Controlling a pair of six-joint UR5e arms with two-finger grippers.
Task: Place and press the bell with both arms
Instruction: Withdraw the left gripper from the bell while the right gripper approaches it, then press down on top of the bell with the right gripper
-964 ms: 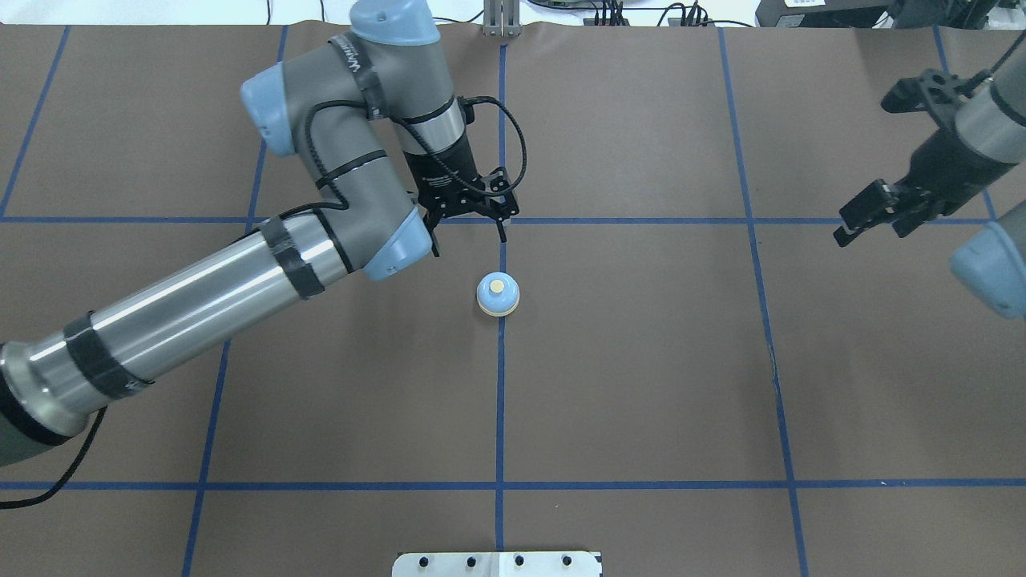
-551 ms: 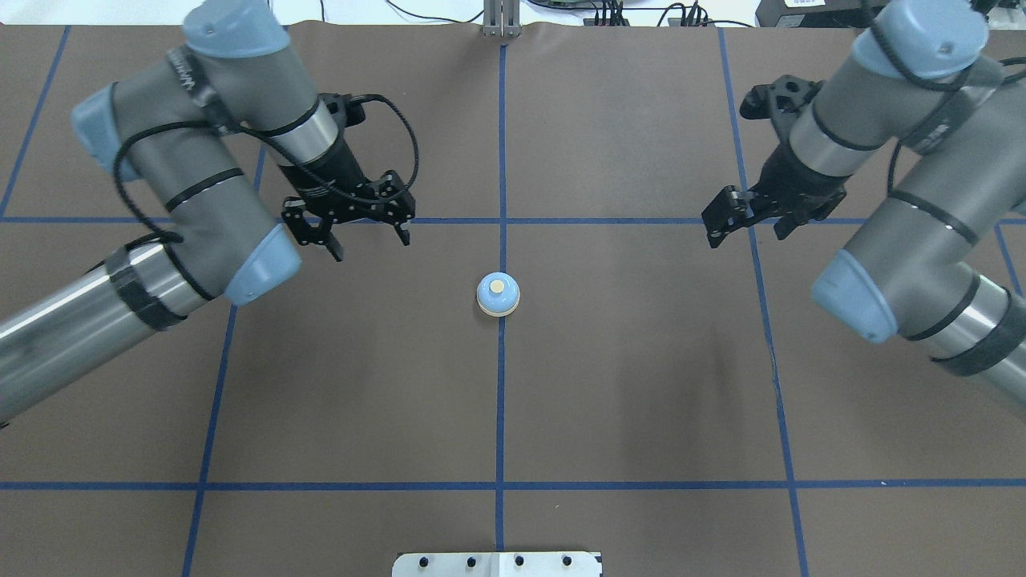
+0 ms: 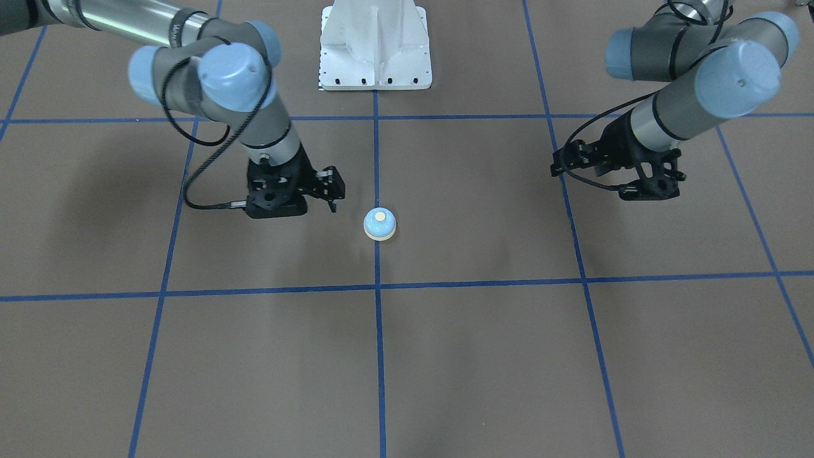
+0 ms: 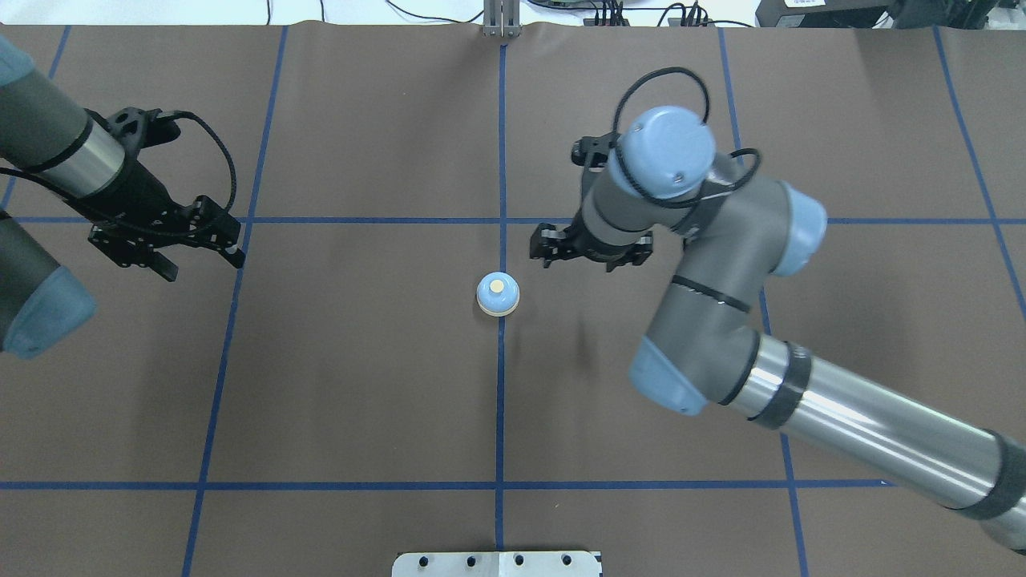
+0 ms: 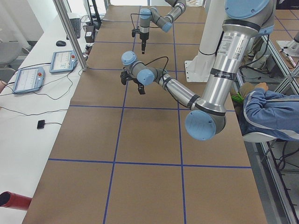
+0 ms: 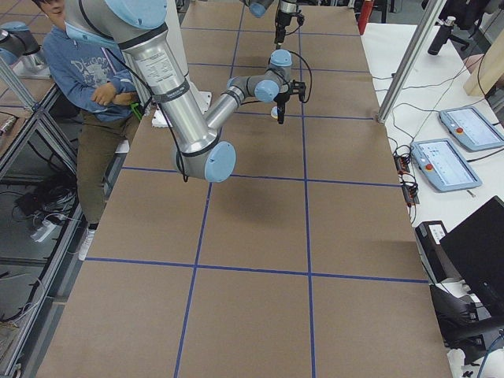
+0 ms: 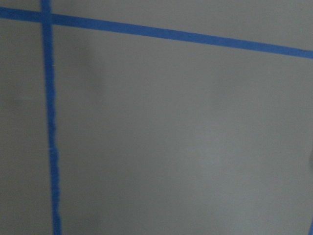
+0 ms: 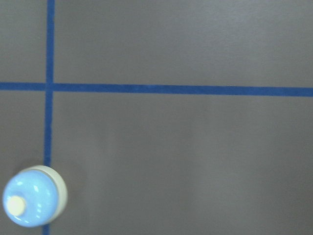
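Note:
The bell (image 4: 498, 294), a light-blue dome with a cream button, stands on the brown table on the centre blue line. It also shows in the front-facing view (image 3: 380, 224) and at the lower left of the right wrist view (image 8: 33, 197). My right gripper (image 4: 581, 258) hangs a short way to the bell's right and slightly beyond it, apart from it; it looks open and empty (image 3: 331, 191). My left gripper (image 4: 200, 264) is open and empty far to the bell's left (image 3: 563, 166). The left wrist view shows only table and tape.
Blue tape lines divide the brown table into squares. The white bolted pedestal (image 3: 375, 63) stands at the robot's side of the table, its plate (image 4: 497, 563) at the overhead view's bottom edge. A seated person (image 6: 87, 71) is beside the robot.
My left arm has swung from just beyond the bell out to the far left. My right arm has come in from the right edge to beside the bell. The bell has not moved.

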